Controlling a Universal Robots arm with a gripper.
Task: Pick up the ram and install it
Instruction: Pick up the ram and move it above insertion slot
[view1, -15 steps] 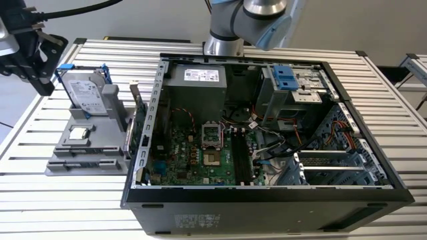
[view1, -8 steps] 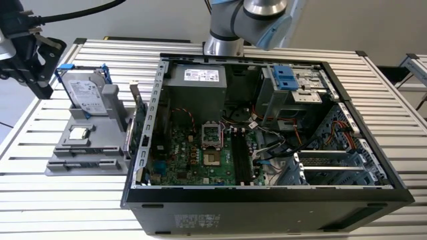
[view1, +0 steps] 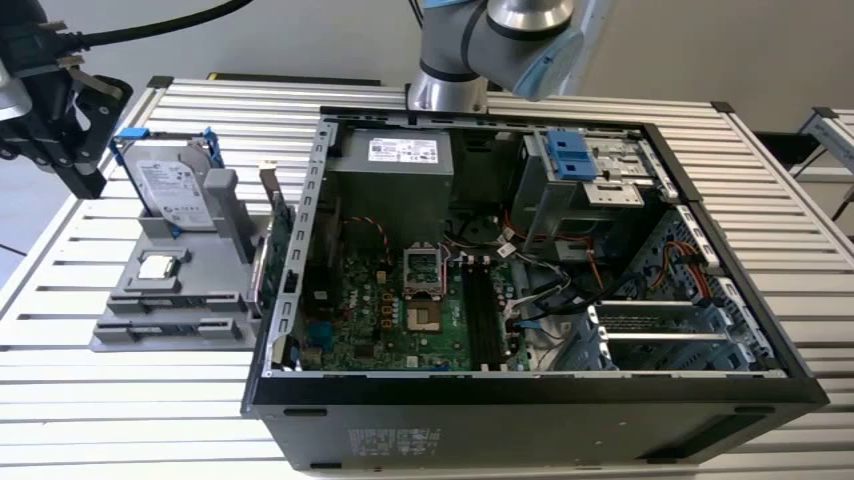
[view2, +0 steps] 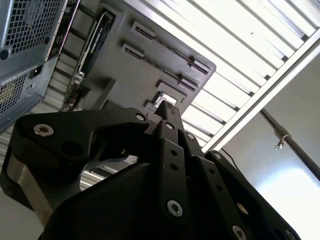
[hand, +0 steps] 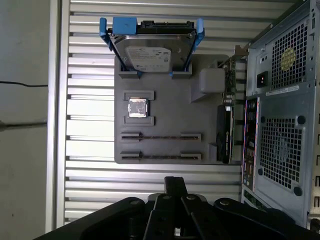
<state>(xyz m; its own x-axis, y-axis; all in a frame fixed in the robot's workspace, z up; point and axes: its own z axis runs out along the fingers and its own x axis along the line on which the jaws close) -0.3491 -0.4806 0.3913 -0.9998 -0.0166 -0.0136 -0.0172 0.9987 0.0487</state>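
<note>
Gripper (view1: 86, 180) hangs above the slatted tabletop (view1: 134, 410) by its edge at the exterior view's left, fingers (hand: 175, 184) drawn tight together, touching none of the parts. Below it lies a grey parts holder (hand: 170, 110). A blue-framed hard drive (hand: 152, 55) stands on edge at one end, a processor chip (hand: 137, 107) lies mid-plate, and two long slots (hand: 160, 136) cross the other end. Whether the ram sits in either slot I cannot tell. An expansion card (hand: 225, 135) stands along the holder's edge beside the open computer case (view1: 534, 385)
</note>
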